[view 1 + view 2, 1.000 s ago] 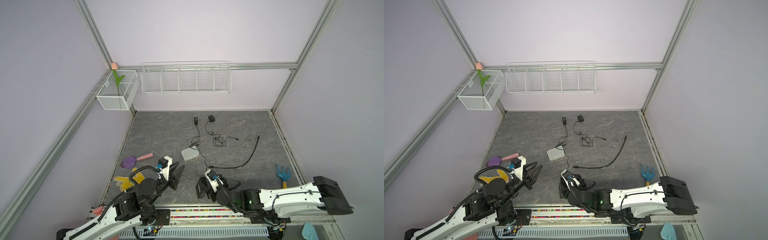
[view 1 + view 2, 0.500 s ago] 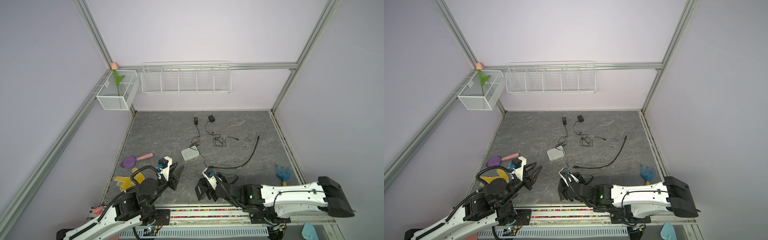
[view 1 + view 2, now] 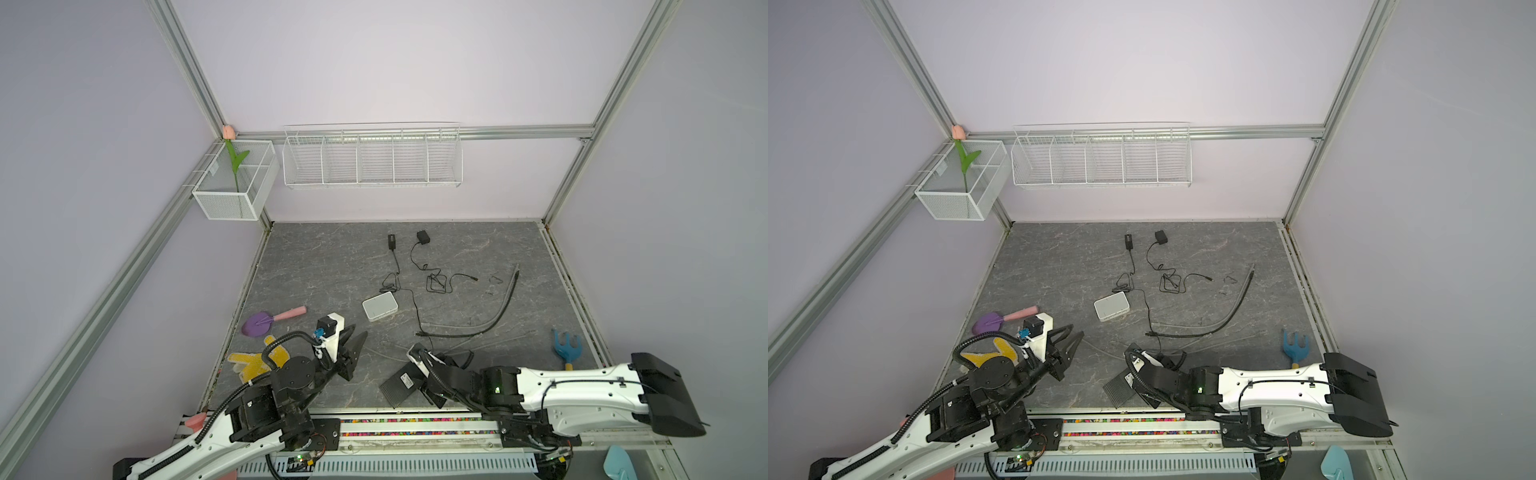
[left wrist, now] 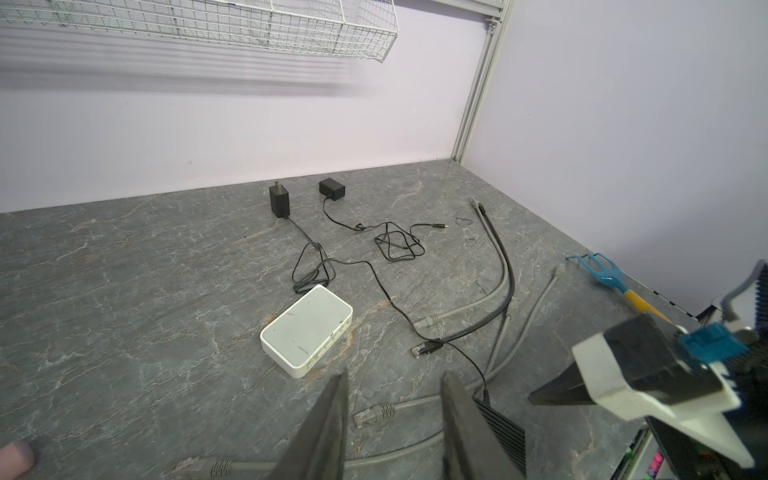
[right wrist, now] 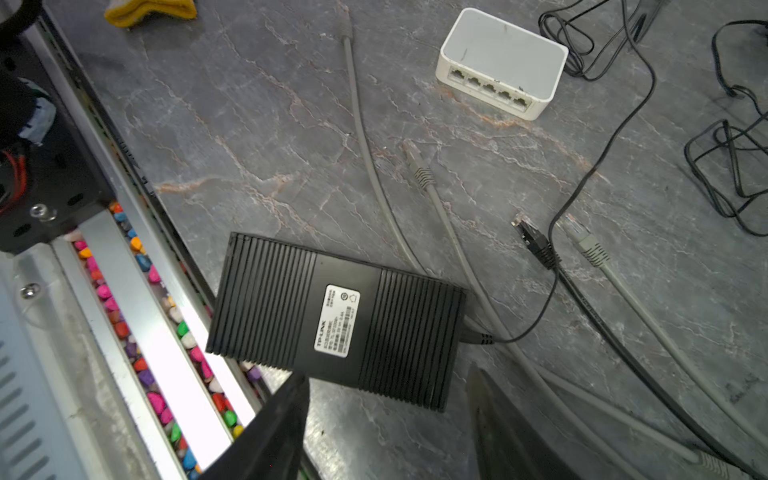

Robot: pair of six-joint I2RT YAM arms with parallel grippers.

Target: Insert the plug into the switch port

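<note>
A black ribbed switch (image 5: pixel 336 320) lies flat near the table's front edge (image 3: pixel 401 384), label side up, with a thin black power lead in its side. My right gripper (image 5: pixel 388 376) stands open just short of it, with nothing between the fingers. A white switch (image 5: pixel 503 62) sits mid-table (image 3: pixel 380 305), its row of ports facing the front. Loose on the table are a black plug (image 5: pixel 532 239) and grey plugs (image 5: pixel 417 166). My left gripper (image 4: pixel 395 376) hovers partly open and empty, with a grey plug (image 4: pixel 368 415) on the table between and beyond its fingertips.
Two black power adapters (image 3: pixel 391 241) with coiled leads lie at the back. At front left are a purple scoop (image 3: pixel 257 324) and a yellow glove (image 3: pixel 253 361); a blue rake (image 3: pixel 565 347) lies at the right. The rail (image 5: pixel 137 316) borders the front edge.
My right arm has drawn back to the right, and the black switch now shows lying flat in front of its jaws. The left arm has not moved.
</note>
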